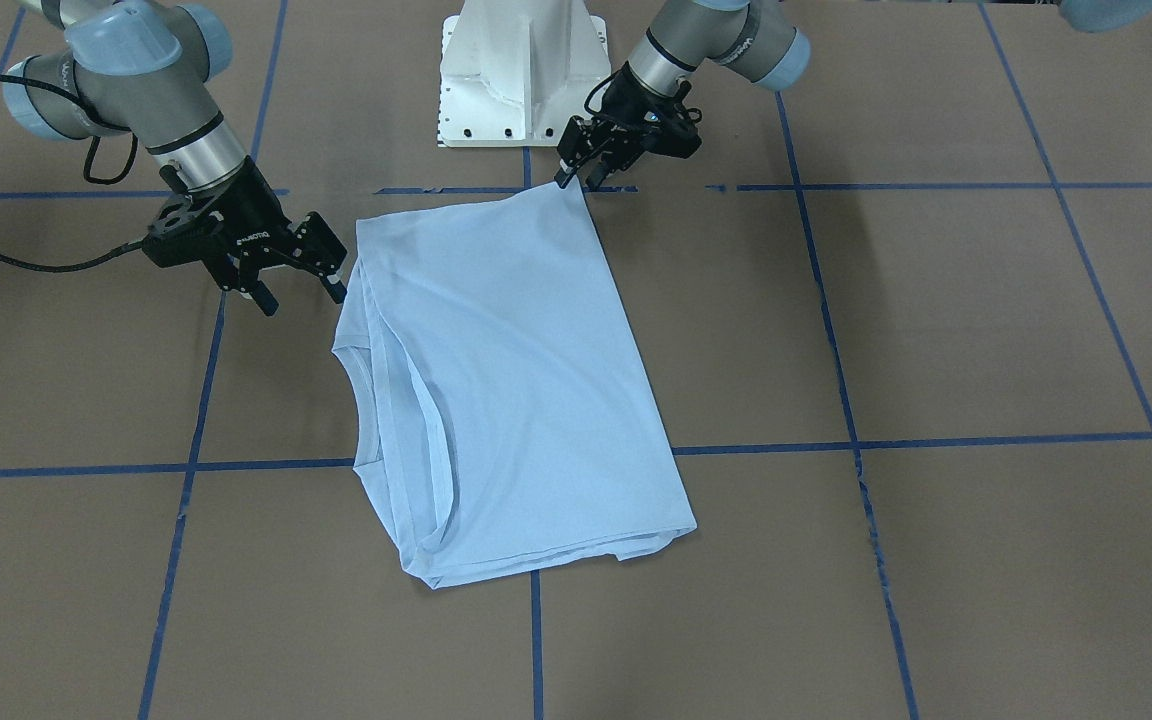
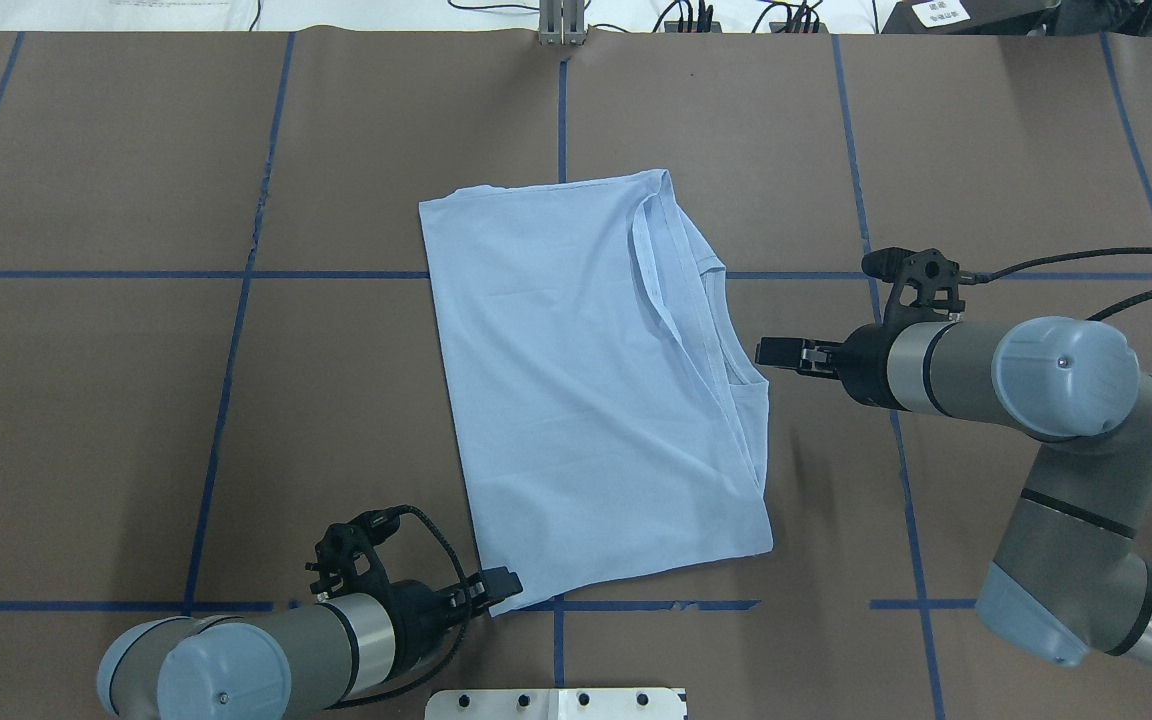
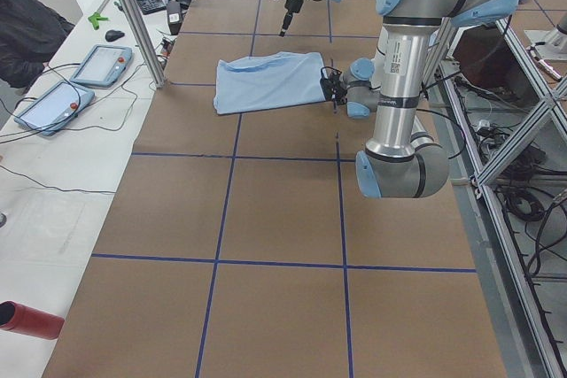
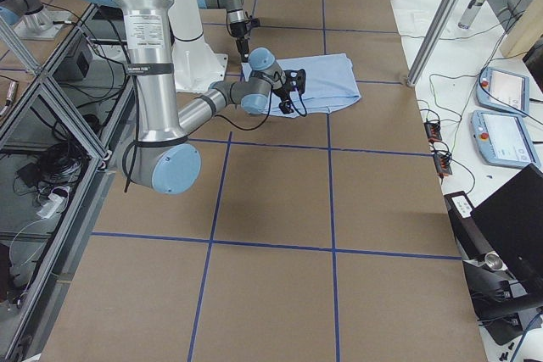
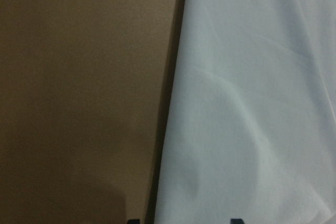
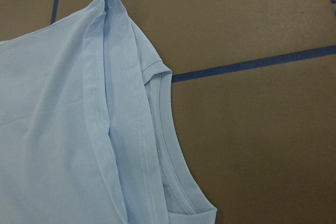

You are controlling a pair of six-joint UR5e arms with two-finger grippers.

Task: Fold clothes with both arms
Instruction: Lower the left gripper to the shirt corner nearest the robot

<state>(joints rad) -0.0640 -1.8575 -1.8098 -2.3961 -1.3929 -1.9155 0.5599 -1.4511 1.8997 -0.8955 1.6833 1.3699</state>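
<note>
Brown tabletop (image 1: 936, 320) — my right gripper (image 1: 303, 298) is hovering, fingers spread, beside the collar (image 1: 361, 400) of the folded T-shirt (image 1: 526, 380); my left gripper (image 1: 578, 182), narrowly parted, is straddling a near corner, likely readying another fold.

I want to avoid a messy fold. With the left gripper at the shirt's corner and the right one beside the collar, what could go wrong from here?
1. The left gripper sits at the very corner tip of the T-shirt; so thin a hold could slip or catch only the top layer.
2. The right gripper hangs open beside the collar, off the cloth; layers are stacked there, so it may pinch only some.
</note>
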